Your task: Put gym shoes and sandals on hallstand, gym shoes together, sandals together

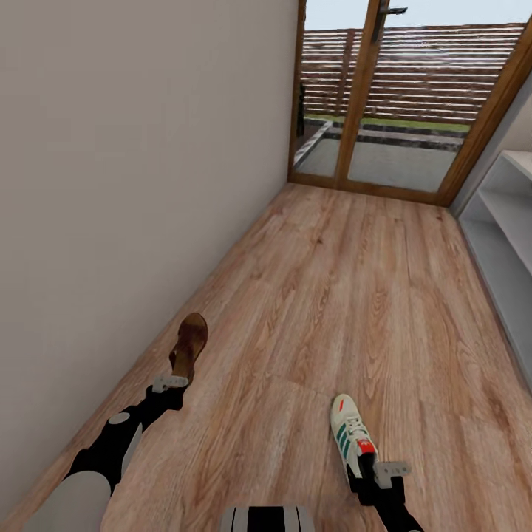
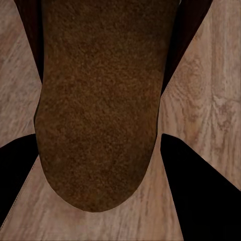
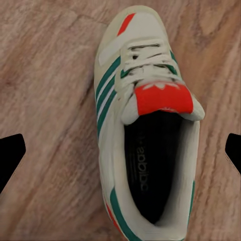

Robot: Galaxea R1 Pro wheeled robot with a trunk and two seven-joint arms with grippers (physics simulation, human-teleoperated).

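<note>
Head view: both arms reach down toward footwear on the corridor floor (image 1: 355, 295), so the pick-up step appears to be in hand, with nothing yet on the hallstand (image 1: 510, 222) at the right edge.

1. Left gripper (image 1: 170, 383) sits at the heel end of one sandal (image 1: 189, 344), which lies near the wall (image 1: 111, 185), toe pointing away from the robot. In the left wrist view the sandal (image 2: 98, 105) lies between the two dark fingers (image 2: 201, 191), which stand apart on either side of it; whether they press on it cannot be told.
2. Right gripper (image 1: 384, 470) sits at the heel of one gym shoe (image 1: 352, 436), well apart from the sandal. In the right wrist view the fingertips (image 3: 10, 155) stand wide apart and clear of the gym shoe (image 3: 145, 125); the claw is open and holds nothing.

Next move, by judgement: lower and close each gripper on its item, then lift and carry to the hallstand.

Appearance: the sandal is slim, brown, with a matt grainy surface. The gym shoe is white with green side stripes, white laces, a red-orange tongue patch and a dark insole
</note>
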